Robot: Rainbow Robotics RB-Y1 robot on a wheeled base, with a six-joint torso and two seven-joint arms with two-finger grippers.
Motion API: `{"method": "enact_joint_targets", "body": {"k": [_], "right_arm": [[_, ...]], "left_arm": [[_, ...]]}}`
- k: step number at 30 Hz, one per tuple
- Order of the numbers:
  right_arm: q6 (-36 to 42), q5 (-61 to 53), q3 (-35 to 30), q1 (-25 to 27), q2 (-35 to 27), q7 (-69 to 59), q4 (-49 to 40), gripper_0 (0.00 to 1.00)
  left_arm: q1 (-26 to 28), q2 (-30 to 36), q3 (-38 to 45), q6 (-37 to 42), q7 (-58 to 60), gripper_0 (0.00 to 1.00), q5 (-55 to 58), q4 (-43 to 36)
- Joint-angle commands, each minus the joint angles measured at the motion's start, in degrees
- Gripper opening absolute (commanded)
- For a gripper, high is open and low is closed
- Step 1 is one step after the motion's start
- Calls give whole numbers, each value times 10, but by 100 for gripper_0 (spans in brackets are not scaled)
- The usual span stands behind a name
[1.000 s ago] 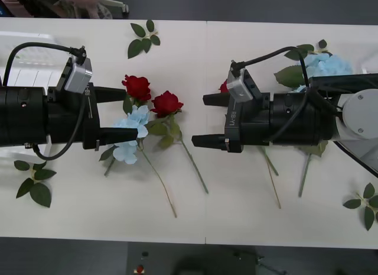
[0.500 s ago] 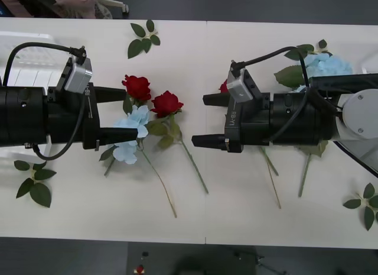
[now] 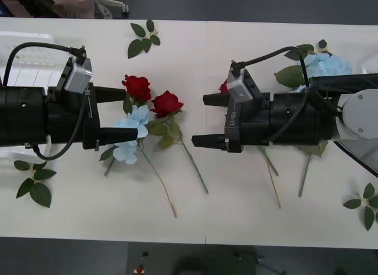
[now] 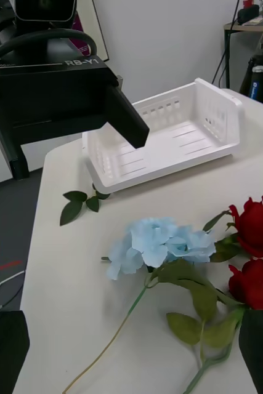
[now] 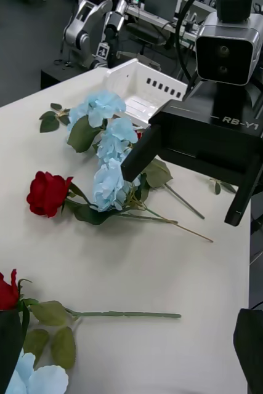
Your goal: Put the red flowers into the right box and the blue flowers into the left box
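Front view: left gripper hovers low over the table, black fingers spread, nothing between them. A blue flower lies under and just beyond its near fingertip; two red roses sit just past the far fingertip. Right gripper faces it across a gap with a red rose in it, fingers likewise spread and empty. A third red rose peeks out beside its upper finger; more blue clusters lie behind its wrist. The two arms point at each other, so each looks posed to pick from the middle pile.

Right wrist view: own fingers parted at the corners. Ahead, the blue flower lies on its side, stem trailing toward this gripper, the two roses just beside it. Beyond stands the left box, slotted walls, empty, behind the other gripper.

Left wrist view: own fingers apart. Ahead, the third rose touches the blue clusters; the right box stands past them, empty. No sorting done yet, as I judge it.
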Motion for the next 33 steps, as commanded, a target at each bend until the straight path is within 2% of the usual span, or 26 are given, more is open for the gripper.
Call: {"method": "enact_joint_targets", "body": {"k": [1, 29, 30, 33], "right_arm": [[3, 0, -9, -18, 12, -3, -10, 100], [3, 0, -9, -18, 12, -3, -10, 100], [4, 7, 11, 20, 23, -3, 9, 100], [2, -3, 2, 26, 22, -10, 12, 100]], "left_arm": [[-3, 4, 2, -2, -3, 100, 3, -13], [-3, 4, 2, -2, -3, 100, 3, -13], [-3, 4, 2, -2, -3, 100, 3, -13], [-3, 4, 2, -2, -3, 100, 3, -13]]}}
